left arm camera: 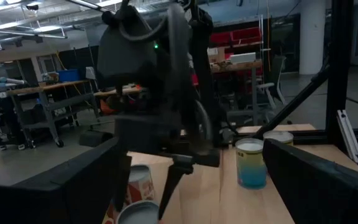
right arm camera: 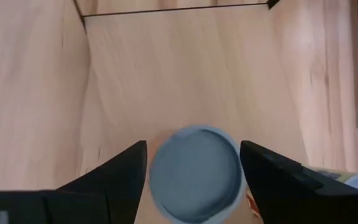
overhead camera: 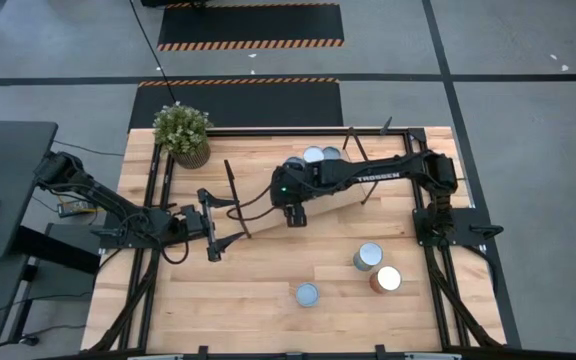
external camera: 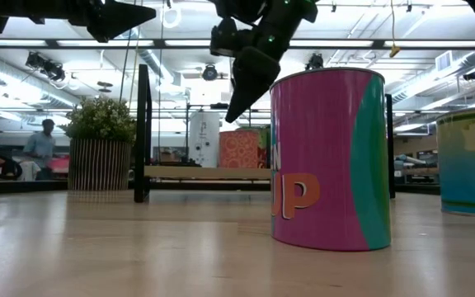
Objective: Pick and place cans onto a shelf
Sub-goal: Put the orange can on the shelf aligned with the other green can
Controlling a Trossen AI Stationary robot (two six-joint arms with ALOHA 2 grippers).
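Note:
My right gripper (overhead camera: 293,214) hangs open over the light-wood shelf (overhead camera: 343,203), fingers pointing down. In the right wrist view its two fingers stand on either side of a pale-blue-topped can (right arm camera: 194,174) that stands on the shelf board (right arm camera: 185,62). In the low view the fingertips (external camera: 234,114) are above the orange can (external camera: 242,148), clear of it. Two more cans (overhead camera: 320,154) stand at the shelf's far side. Three cans stand on the table at the near right: a silvery-topped one (overhead camera: 368,256), a white-topped one (overhead camera: 386,279) and a blue-topped one (overhead camera: 307,294). My left gripper (overhead camera: 211,228) is open and empty left of the shelf.
A potted green plant (overhead camera: 182,133) stands at the table's far left. The shelf's black end frames (external camera: 143,132) rise beside the right gripper. In the low view a pink and teal can (external camera: 328,157) stands close to the camera. A person (external camera: 44,148) is in the room behind.

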